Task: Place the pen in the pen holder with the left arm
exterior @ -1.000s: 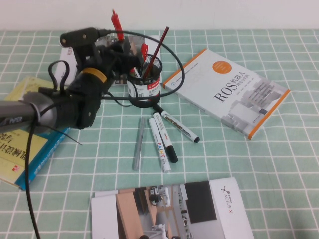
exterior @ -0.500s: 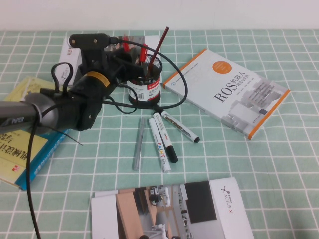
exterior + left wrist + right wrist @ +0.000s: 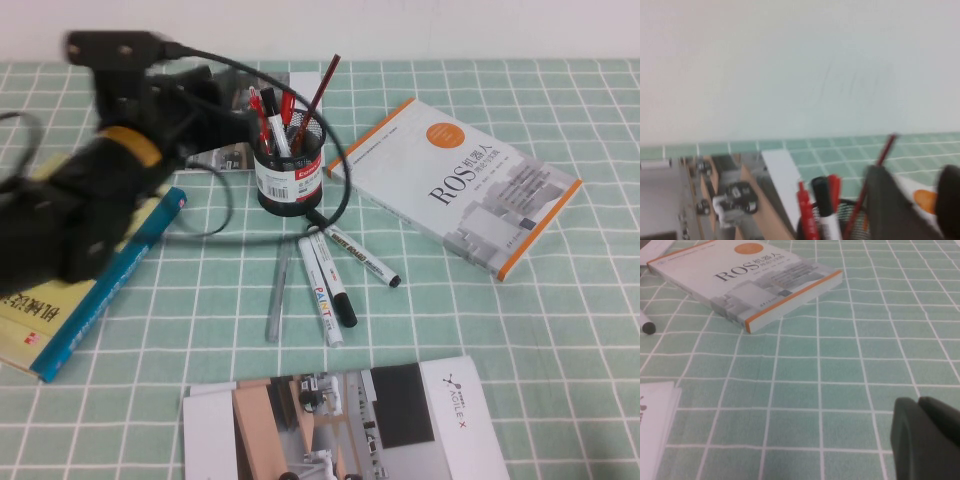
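Observation:
The slim red pen (image 3: 321, 88) stands leaning in the black mesh pen holder (image 3: 291, 178), its top sticking out to the right. Two thicker red pens and a black-capped marker stand beside it. The left arm (image 3: 95, 190) is blurred at the left; my left gripper (image 3: 234, 114) is just left of the holder. In the left wrist view the left gripper (image 3: 918, 207) is open and empty, with the holder (image 3: 842, 222) and the slim red pen (image 3: 877, 165) close in front. My right gripper (image 3: 918, 405) is shut, low over bare tablecloth.
A ROS book (image 3: 455, 185) lies right of the holder and also shows in the right wrist view (image 3: 750, 280). Three white markers (image 3: 325, 290) and a grey pen (image 3: 278, 290) lie in front. A yellow-and-blue book (image 3: 60, 300) lies left, a brochure (image 3: 340, 420) at the front.
My left arm has drawn back to the left, away from above the holder, and is blurred by motion. The slim red pen has stayed in the holder.

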Controlling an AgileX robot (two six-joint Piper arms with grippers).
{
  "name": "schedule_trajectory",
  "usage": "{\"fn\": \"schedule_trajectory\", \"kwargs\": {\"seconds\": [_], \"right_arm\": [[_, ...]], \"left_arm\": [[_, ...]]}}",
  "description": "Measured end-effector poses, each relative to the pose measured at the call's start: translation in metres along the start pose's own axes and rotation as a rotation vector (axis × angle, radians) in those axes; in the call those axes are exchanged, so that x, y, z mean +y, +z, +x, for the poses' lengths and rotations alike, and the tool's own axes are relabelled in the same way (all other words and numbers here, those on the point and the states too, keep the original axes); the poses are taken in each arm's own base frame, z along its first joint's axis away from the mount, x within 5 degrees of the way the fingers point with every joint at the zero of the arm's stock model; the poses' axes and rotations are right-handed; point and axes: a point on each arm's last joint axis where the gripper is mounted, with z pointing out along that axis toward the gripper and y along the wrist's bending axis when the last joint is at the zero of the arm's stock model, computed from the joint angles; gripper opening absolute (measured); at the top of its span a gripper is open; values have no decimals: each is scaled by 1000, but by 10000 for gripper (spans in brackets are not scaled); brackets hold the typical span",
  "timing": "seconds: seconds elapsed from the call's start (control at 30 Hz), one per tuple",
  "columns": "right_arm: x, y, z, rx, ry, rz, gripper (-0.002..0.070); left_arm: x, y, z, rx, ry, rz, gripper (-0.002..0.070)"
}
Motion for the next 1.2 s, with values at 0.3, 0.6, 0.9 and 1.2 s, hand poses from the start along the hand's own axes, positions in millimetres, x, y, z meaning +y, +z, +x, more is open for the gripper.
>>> {"fn": "schedule_trajectory", "kwargs": {"seconds": [0.3,0.6,0.9,1.2], "right_arm": [[0,0,0,0,0,0,-20],[0,0,0,0,0,0,-20],[0,0,0,0,0,0,-20],[0,0,0,0,0,0,-20]], "left_arm": [[-11,-121,-40,-25,77,10,6],[-7,-216,-25,101,83,-56,2],[3,-243,8,356,100,-151,1],[18,-268,29,214,82,-279,0]]}}
